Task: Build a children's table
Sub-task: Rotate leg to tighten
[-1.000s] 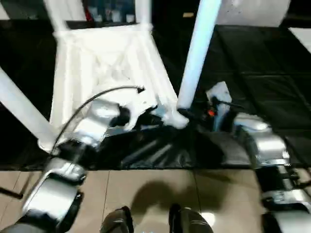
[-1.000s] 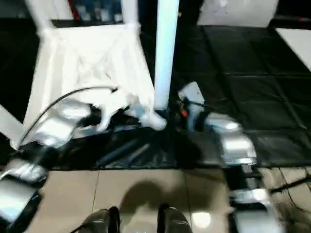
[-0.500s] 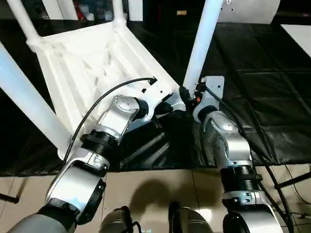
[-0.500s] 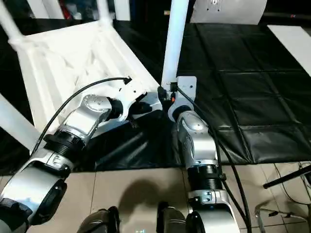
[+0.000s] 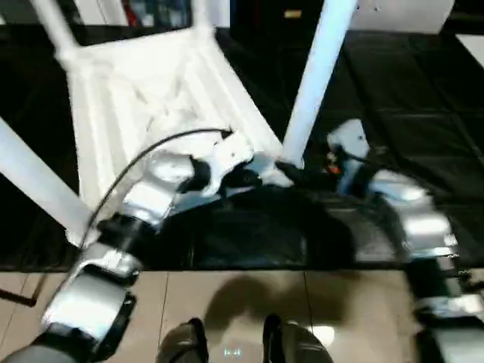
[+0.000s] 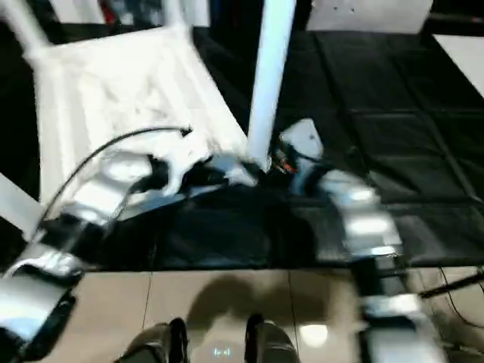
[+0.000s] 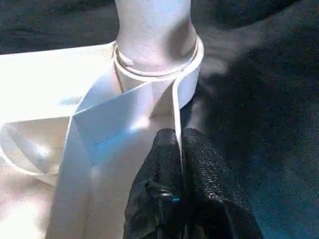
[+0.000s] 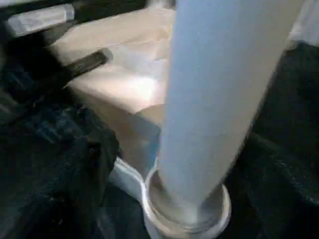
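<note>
One upturned table top carries four legs; left fingers pinch its rim, right unclear.

Left claw pinched, right forearm angled inward

Both head views reach you smeared by motion blur — the silver forearms and the ribs of the white table top lose their edges. Overhead light blows that plastic out to near-featureless white, while the black mat stays dim. On the near tile floor you get a soft shadow and a small glare spot. The left wrist view is crisper — the right wrist view is soft and streaked.
</note>
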Tool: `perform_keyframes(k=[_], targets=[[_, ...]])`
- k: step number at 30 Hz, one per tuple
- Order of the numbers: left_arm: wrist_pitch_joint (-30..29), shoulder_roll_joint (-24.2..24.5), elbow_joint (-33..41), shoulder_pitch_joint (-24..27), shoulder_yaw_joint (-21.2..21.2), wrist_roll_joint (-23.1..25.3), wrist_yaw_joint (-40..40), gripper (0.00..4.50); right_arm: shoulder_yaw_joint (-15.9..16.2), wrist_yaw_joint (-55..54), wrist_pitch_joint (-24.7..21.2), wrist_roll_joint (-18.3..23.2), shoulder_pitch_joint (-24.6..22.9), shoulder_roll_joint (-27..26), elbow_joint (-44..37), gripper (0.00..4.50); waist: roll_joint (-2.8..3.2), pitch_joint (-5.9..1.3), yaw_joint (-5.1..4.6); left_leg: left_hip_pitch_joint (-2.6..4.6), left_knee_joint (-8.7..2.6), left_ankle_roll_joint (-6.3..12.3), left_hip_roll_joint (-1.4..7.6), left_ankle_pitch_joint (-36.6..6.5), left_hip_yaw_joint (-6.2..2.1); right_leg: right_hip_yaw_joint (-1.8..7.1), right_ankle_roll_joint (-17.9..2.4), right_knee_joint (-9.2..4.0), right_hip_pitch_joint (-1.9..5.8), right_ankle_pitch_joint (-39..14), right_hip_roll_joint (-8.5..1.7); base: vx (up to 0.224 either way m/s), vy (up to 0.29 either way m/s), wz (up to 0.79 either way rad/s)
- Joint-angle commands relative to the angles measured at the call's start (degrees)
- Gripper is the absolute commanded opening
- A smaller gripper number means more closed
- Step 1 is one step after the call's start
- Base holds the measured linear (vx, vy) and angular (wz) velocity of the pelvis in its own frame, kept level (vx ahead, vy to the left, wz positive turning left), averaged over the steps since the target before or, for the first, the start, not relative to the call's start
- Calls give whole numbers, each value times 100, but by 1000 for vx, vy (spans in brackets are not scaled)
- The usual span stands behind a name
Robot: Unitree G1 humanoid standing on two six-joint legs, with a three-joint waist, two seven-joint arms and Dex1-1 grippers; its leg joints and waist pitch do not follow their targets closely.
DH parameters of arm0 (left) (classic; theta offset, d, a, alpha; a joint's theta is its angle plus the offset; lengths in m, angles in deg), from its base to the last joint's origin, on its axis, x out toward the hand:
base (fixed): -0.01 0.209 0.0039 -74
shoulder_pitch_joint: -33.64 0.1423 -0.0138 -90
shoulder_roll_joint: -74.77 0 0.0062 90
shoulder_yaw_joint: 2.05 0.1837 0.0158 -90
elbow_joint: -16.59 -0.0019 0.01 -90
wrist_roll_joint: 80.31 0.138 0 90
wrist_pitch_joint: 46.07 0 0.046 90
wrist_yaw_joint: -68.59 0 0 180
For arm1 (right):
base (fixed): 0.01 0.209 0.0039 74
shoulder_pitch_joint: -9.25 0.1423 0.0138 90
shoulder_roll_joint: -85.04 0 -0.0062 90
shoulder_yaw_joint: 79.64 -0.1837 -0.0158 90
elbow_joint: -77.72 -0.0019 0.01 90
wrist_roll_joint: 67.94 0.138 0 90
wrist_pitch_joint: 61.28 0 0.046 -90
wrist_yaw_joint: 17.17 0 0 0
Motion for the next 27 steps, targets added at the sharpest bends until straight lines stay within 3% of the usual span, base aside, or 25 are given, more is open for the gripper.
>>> perform_keyframes(k=[1, 2, 4, 7, 10, 17, 27], targets=[[214, 36, 108, 113, 215, -24, 388, 0, 144, 517, 146, 112, 35, 79, 85, 396, -67, -520, 3, 134, -330, 744, 395, -974, -185, 325, -1167, -421, 386, -2170, -558, 0, 0, 0], [515, 110, 165, 168, 215, -119, 593, 0, 168, 801, 272, 165, 88, 173, 182, 396, -68, -531, 2, 138, -327, 671, 396, -1080, -203, 321, -1123, -435, 388, -2375, -579, 0, 0, 0], [534, 189, 236, 201, 229, -194, 796, 0, 191, 1109, 348, 247, 138, 249, 264, 396, -72, -533, 1, 151, -334, 623, 409, -1031, -196, 335, -1129, -431, 370, -2357, -572, 0, 0, 0], [656, 405, 313, 261, 371, -218, 1259, 0, 364, 1888, 207, 409, 205, 443, 365, 396, -55, -556, 35, 154, -329, 659, 436, -933, -190, 333, -1238, -372, 369, -2082, -561, 0, 0, 0], [775, 533, 377, 303, 474, -264, 1636, 0, 523, 2284, 185, 410, 312, 555, 603, 368, -65, -572, 76, 143, -316, 724, 436, -797, -177, 340, -1334, -330, 369, -1828, -569, 0, 0, 0], [836, 601, 593, 390, 607, -356, 2046, 0, 601, 2580, 315, 387, 498, 543, 1020, 305, -56, -602, 154, 131, -296, 769, 448, -596, -170, 339, -1451, -276, 375, -1515, -572, 0, 0, 0], [835, 563, 668, 404, 656, -353, 2133, 0, 691, 2879, 309, 493, 635, 511, 1157, 231, -69, -599, 157, 132, -296, 729, 440, -666, -169, 335, -1386, -300, 376, -1699, -567, 0, 0, 0]])
